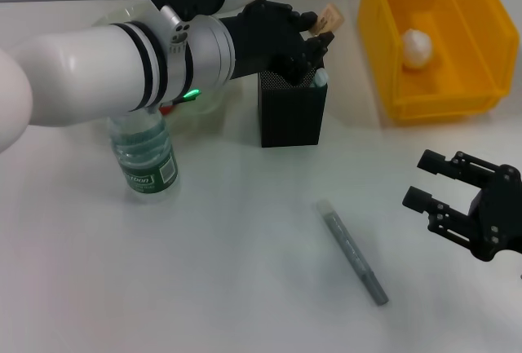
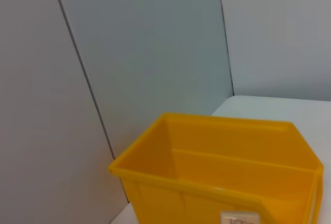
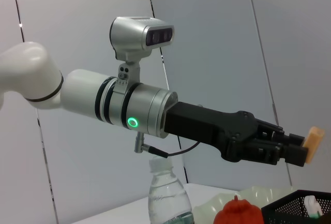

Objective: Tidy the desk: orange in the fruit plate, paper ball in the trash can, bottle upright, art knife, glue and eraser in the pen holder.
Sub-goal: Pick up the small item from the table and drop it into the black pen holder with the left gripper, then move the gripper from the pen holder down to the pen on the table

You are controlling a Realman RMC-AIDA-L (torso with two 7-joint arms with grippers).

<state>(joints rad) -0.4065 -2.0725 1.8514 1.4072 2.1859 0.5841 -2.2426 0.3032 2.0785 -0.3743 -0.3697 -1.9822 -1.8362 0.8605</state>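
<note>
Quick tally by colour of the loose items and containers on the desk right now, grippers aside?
Yellow: 1, trash can
White: 1, paper ball
Black: 1, pen holder
Clear: 1, bottle
Grey: 1, art knife
Tan: 1, eraser
Red-orange: 1, orange
Pale green: 2, fruit plate, glue
Total: 9

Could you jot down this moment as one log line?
left gripper: holds eraser above pen holder | right gripper: open, idle | art knife: on desk

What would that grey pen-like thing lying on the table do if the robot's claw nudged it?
The art knife is a slim round rod lying flat, so it would probably roll or spin on the smooth table rather than tip. It looks rigid and light, so it would likely skid easily. The open right gripper, hovering nearby, would probably need to close across its narrow width.
</note>
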